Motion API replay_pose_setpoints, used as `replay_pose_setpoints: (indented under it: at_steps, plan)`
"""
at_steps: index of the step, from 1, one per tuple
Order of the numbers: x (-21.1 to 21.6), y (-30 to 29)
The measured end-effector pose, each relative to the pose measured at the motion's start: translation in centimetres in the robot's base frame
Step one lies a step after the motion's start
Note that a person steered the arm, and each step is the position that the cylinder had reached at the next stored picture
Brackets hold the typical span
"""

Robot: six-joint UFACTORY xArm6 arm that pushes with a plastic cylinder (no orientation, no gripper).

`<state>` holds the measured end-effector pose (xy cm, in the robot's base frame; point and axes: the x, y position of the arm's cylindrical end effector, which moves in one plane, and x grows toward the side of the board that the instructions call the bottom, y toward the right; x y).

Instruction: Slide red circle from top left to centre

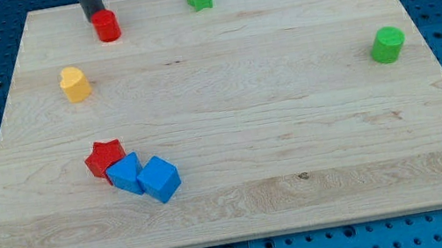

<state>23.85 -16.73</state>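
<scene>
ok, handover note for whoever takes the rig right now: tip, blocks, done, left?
My tip: at the view's top left, against the upper-left side of the red circle.
Red circle: near the board's top edge, far from centre.
Others: red star touching a blue triangle, with a blue cube on the triangle's other side, at lower left; yellow block at left.
Done: contact only.
Left: push the circle down and right to centre; that path looks free of blocks.
</scene>
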Motion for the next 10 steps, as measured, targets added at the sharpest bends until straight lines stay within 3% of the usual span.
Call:
replay_pose_setpoints:
  at_steps: [7,10]
  plan:
    - [11.9,8.6]
    - [10.5,7.1]
